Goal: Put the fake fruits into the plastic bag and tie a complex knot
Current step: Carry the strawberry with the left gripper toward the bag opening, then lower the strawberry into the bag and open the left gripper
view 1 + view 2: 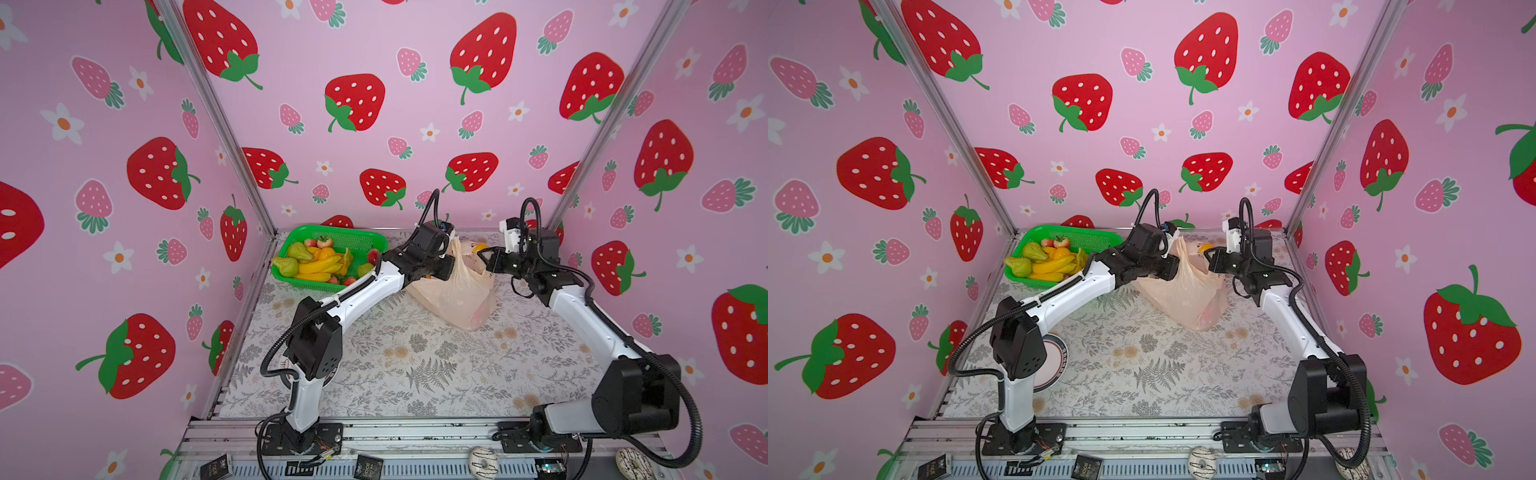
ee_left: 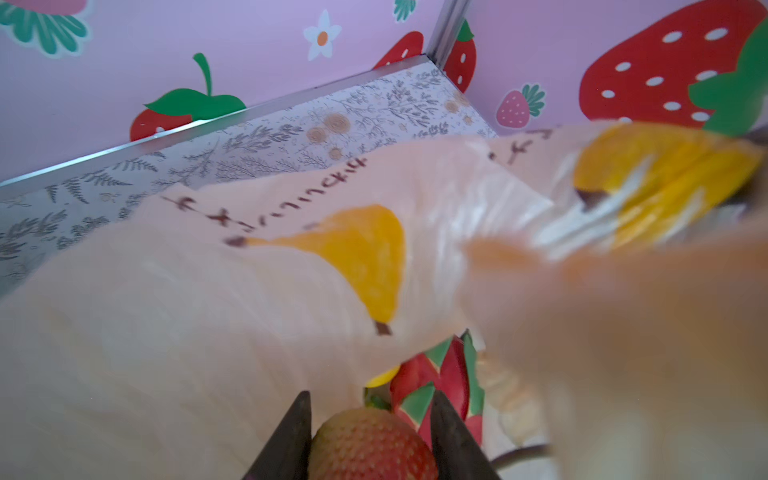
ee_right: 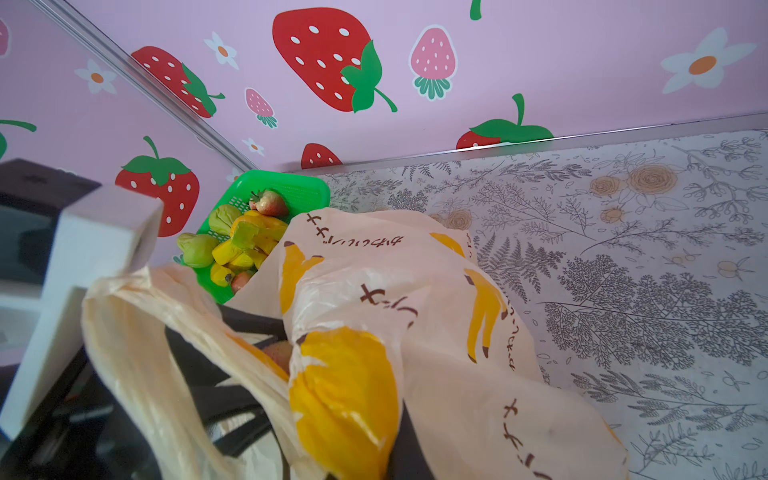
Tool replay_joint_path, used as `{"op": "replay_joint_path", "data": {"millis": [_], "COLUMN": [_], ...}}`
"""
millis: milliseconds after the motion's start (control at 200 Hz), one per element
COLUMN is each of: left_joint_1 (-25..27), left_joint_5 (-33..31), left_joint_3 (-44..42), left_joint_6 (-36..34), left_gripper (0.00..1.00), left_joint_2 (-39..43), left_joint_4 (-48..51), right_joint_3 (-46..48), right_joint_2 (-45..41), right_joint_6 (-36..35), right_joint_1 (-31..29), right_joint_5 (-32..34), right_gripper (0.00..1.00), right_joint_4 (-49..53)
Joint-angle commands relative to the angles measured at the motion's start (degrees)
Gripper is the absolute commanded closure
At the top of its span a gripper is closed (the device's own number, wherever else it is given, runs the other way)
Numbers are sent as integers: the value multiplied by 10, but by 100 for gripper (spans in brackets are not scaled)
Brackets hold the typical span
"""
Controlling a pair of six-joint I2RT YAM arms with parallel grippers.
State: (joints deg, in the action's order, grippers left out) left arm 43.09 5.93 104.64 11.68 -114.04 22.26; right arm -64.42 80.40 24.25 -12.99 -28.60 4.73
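We find the bag [image 1: 457, 299] on the far side of the table [image 1: 415, 365], right of centre, with the green basket [image 1: 361, 240] in the far left corner just beside it. Our left gripper [image 2: 370, 405] reaches into the bag's mouth, its jaws clamped on a strawberry [image 2: 370, 444]; a dragon fruit [image 2: 440, 382] lies inside the bag just past it. Our right gripper [image 1: 484, 261] is pinched closed on the bag's far right rim, holding it up. Bananas, pears and other fruits [image 1: 320, 264] fill the basket.
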Motion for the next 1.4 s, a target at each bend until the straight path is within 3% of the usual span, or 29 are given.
{"op": "replay_joint_path", "data": {"millis": [0,250,495,775,1000,1156,1291,1396], "left_joint_1": [19,24,2,-7,-14,-27,-57,-85], "left_joint_5": [42,61,54,62,79,23,-87,-97], "left_joint_3": [20,22,38,-5,-58,-149,-223,-238], "left_joint_6": [-19,-17,3,9,9,6,28,39], "left_gripper": [68,62,50,38,37,36,28,24], "left_joint_2": [-8,-46,-60,-16,55,138,196,200], "left_joint_4": [-4,-19,-33,-58,-68,-88,-81,-57], "right_joint_3": [10,16,24,27,22,19,16,15], "right_joint_2": [-22,-23,-24,-23,-19,-21,-15,-9], "right_joint_6": [3,1,-1,-5,-8,-10,-6,-1], "right_joint_1": [-2,-2,-2,-1,-2,-1,-1,-1], "right_joint_5": [-5,1,2,7,11,17,11,6], "right_gripper": [92,93,92,92,92,92,93,92], "right_joint_4": [-14,-13,-13,-11,-10,-10,-14,-19]}}
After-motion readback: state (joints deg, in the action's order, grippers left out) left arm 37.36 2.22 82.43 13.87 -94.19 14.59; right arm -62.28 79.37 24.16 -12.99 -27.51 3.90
